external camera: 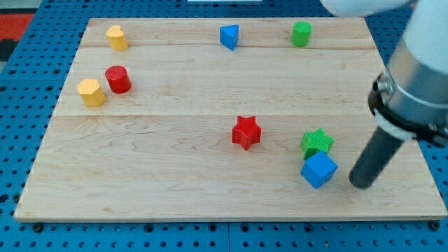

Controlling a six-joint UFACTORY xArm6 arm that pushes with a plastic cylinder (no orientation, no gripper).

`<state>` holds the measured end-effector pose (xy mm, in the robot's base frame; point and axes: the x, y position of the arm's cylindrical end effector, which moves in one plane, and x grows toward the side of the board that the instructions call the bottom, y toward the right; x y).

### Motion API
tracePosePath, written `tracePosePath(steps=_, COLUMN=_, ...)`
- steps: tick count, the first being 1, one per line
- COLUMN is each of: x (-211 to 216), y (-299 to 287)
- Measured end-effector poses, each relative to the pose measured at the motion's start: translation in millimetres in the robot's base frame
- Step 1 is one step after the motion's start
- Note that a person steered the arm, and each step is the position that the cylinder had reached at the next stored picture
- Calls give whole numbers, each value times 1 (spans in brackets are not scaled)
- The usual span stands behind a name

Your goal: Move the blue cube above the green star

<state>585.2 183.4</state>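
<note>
The blue cube [318, 169] lies near the board's lower right, touching the lower edge of the green star [318, 142], which sits just above it in the view. My tip [359, 183] rests on the board a short way to the right of the blue cube and slightly lower, with a small gap between them. The dark rod rises up and to the right to the arm's grey body at the view's right edge.
A red star [246, 132] lies left of the green star. A blue triangular block [229, 36] and a green cylinder [302, 33] sit at the top. A yellow block [117, 37], a red cylinder [117, 79] and a yellow hexagon [92, 92] are at the upper left.
</note>
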Motion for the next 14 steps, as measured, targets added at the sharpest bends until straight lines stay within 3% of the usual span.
tracePosePath(steps=1, x=-3, y=-59)
tracePosePath(steps=3, x=-74, y=-107)
tracePosePath(steps=5, x=-91, y=-91)
tracePosePath(steps=6, x=-125, y=-73)
tracePosePath(steps=8, x=-152, y=-36)
tracePosePath(steps=12, x=-227, y=-31)
tracePosePath(steps=14, x=-208, y=-75)
